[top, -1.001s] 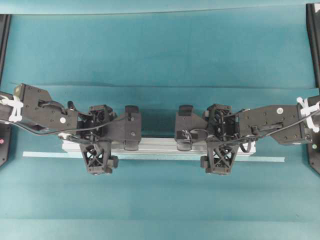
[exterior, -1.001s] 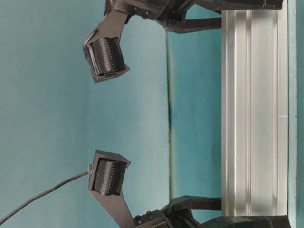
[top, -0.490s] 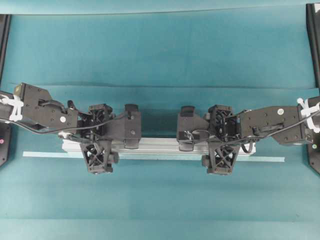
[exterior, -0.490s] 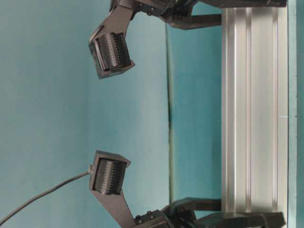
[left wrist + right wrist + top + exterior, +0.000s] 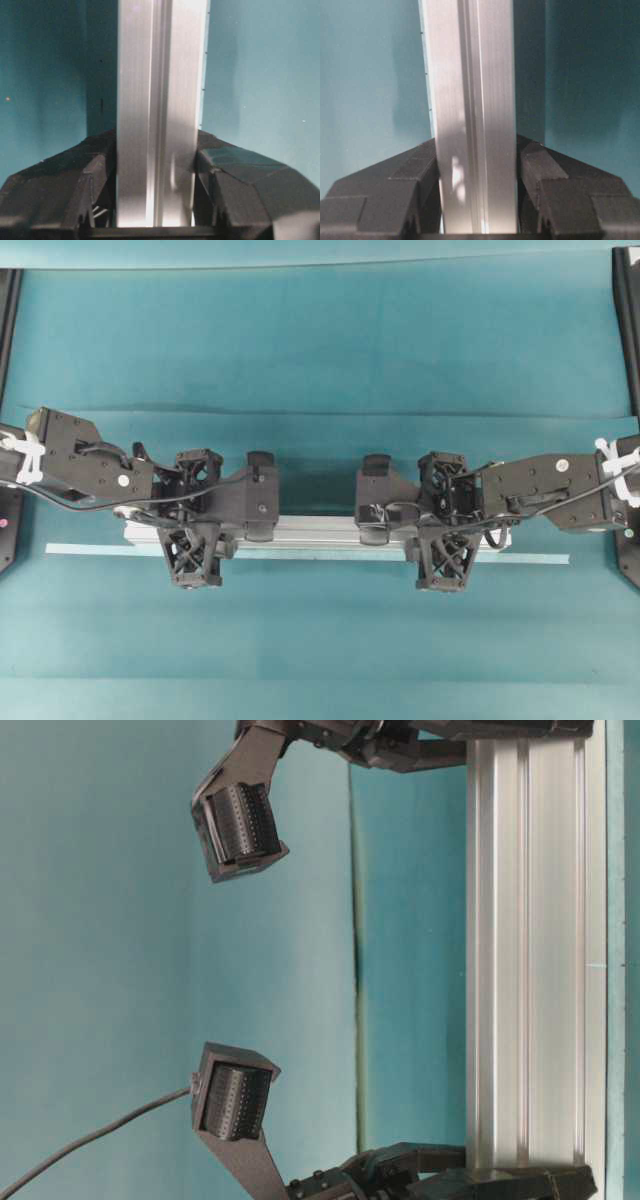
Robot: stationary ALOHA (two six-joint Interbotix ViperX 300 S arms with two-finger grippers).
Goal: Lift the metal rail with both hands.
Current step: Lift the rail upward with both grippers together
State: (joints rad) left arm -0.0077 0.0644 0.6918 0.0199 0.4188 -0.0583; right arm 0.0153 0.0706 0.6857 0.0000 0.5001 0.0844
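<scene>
With aluminium extrusion rail (image 5: pixel 320 531) lying flat on teal bench (image 5: pixel 320 340), long axis left-right: left claw (image 5: pixel 195 525) clamped across left end, right claw (image 5: pixel 442 530) clamped across right end. Fingers touch both rail sides. Pale tape strip (image 5: pixel 540 558) just beside rail. Grips symmetric; judgement: ready for level lift.

Metal rail (image 5: pixel 525 950) vert. at right, black gripper parts top & btm.

Bare teal table (image 5: pixel 320 340) lies open around the metal rail (image 5: pixel 320 531).
</scene>
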